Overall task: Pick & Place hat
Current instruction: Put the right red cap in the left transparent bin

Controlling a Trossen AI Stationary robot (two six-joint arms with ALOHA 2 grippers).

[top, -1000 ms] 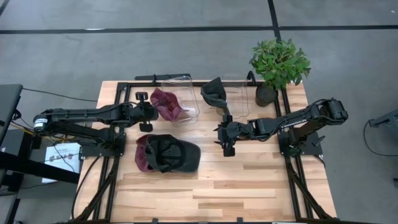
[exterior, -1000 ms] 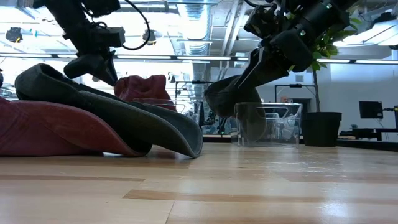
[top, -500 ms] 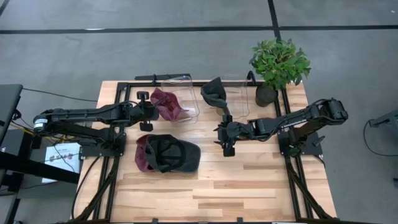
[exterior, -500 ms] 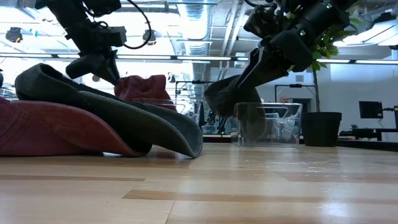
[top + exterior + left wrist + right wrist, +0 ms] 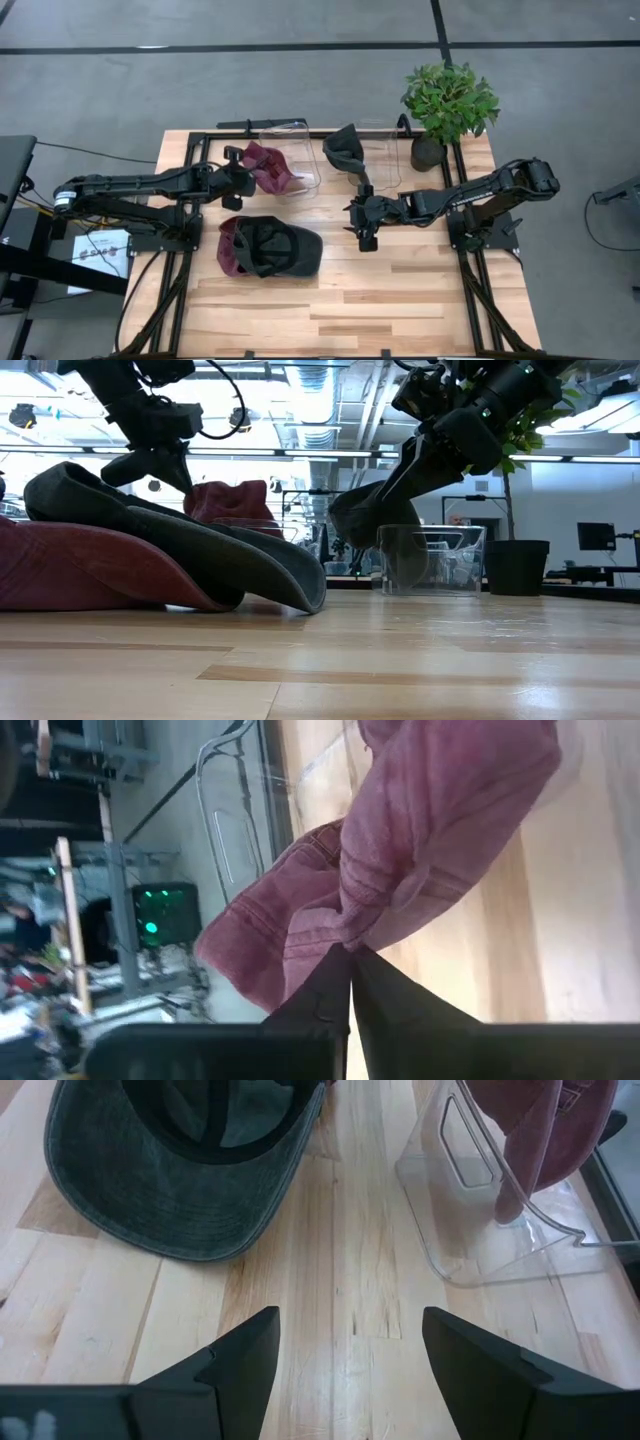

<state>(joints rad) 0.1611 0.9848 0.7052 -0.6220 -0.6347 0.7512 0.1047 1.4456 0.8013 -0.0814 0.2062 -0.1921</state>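
My left gripper (image 5: 240, 175) is shut on a maroon hat (image 5: 265, 166), which it holds over the left rim of a clear bin (image 5: 295, 150). My right gripper (image 5: 356, 222) hovers open at mid-table and points toward the table's left; its fingers (image 5: 250, 1345) frame bare wood. A dark grey hat (image 5: 278, 248) lies upside down across a second maroon hat (image 5: 229, 250) on the table. Another dark hat (image 5: 345, 150) leans on a second clear bin (image 5: 380, 150). My left gripper pinches a bunched fold of the maroon hat's cloth (image 5: 350, 932) between its two fingers. It comes in slanting down from the table's left. The hat is lifted off the table and hangs beyond the fingertips, against the bin.
A potted plant (image 5: 448, 105) stands at the far right corner. The two clear bins sit along the far edge. Bare wood (image 5: 400, 300) lies on the near right of the table. Black frame rails (image 5: 185, 280) run along both sides.
My left gripper has stayed nearly in place and closed on the maroon hat. The right arm has kept still.
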